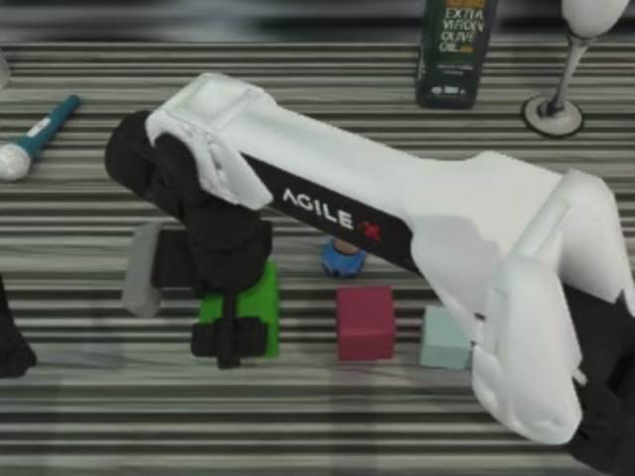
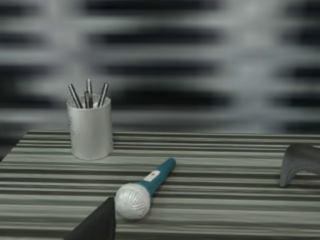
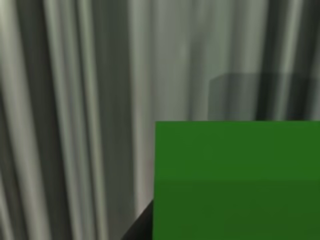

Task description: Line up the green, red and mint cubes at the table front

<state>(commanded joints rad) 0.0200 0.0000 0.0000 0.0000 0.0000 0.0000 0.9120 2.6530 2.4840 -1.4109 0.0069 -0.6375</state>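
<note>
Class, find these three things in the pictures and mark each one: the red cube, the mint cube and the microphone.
red cube (image 1: 365, 322): top view, middle of its upper face.
mint cube (image 1: 443, 339): top view, the visible part of its upper face beside the right arm.
microphone (image 2: 134, 200): left wrist view, on its round white head.

The right arm (image 1: 397, 218) reaches across from lower right to centre left, its gripper (image 1: 231, 342) over the green cube (image 1: 260, 297). In a row to the right sit the red cube (image 1: 364, 322) and mint cube (image 1: 443, 339). A blue toy (image 1: 343, 260) lies just above the red cube.
</note>
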